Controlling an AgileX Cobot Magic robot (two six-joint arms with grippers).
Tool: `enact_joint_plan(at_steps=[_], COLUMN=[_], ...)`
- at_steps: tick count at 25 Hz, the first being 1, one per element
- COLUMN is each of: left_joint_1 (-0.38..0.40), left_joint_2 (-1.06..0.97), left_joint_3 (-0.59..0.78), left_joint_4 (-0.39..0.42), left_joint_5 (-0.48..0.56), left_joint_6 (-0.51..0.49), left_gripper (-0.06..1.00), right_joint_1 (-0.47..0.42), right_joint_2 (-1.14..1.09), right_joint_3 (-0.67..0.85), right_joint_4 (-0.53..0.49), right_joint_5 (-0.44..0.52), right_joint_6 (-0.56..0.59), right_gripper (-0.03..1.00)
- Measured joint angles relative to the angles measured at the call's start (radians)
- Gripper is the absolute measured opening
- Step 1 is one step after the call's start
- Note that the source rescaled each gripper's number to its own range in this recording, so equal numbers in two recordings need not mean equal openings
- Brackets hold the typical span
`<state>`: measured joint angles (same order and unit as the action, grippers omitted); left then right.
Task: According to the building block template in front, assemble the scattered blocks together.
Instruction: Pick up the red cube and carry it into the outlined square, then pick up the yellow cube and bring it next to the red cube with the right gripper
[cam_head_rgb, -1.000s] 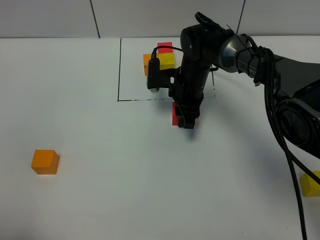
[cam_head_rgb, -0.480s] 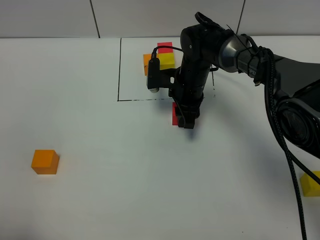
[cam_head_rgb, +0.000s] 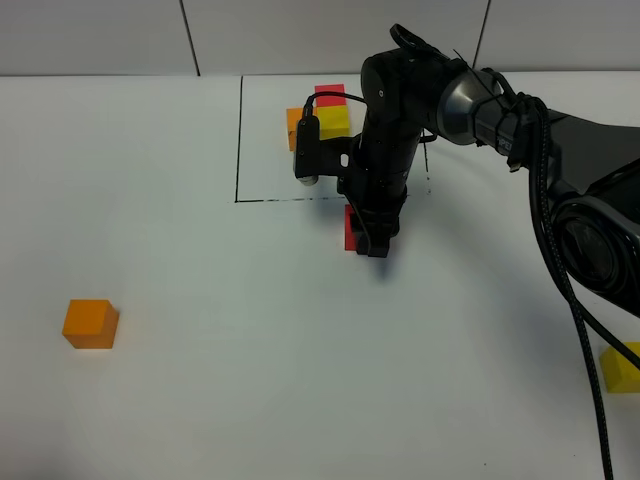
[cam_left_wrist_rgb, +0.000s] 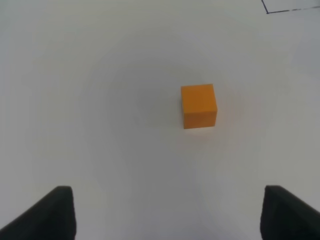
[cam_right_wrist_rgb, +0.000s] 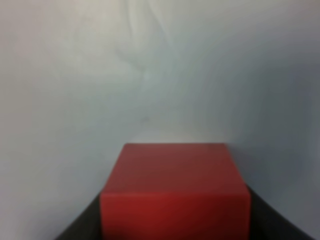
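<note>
White table, plain matte red cube clamped in right end effector

I find no writing, label, brand, number or sign to read in any of my views.

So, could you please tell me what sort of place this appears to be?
Probably a robot manipulation test bench: a plain white tabletop, a black robot arm over it, and a thin black outline framing a block template.
</note>
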<state>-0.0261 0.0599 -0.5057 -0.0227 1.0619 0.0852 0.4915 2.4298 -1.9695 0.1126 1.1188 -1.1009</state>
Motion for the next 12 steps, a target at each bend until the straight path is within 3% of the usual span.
enact_joint_plan(at_steps=[4, 12], left_joint_1=[0.000, 0.000], left_joint_2=[0.000, 0.000], left_joint_3=[0.000, 0.000], left_joint_4=[0.000, 0.000], left_joint_5=[0.000, 0.000], left_joint_6=[0.000, 0.000], left_gripper=[0.72, 0.73], right_joint_1=[0.000, 0.000], right_joint_2=[0.000, -0.019], right_joint_3=[0.000, -0.011], right_joint_4=[-0.005, -0.063], right_joint_5=[0.001, 0.015], right_joint_6=[0.007, 0.098], right_gripper=[0.07, 0.73])
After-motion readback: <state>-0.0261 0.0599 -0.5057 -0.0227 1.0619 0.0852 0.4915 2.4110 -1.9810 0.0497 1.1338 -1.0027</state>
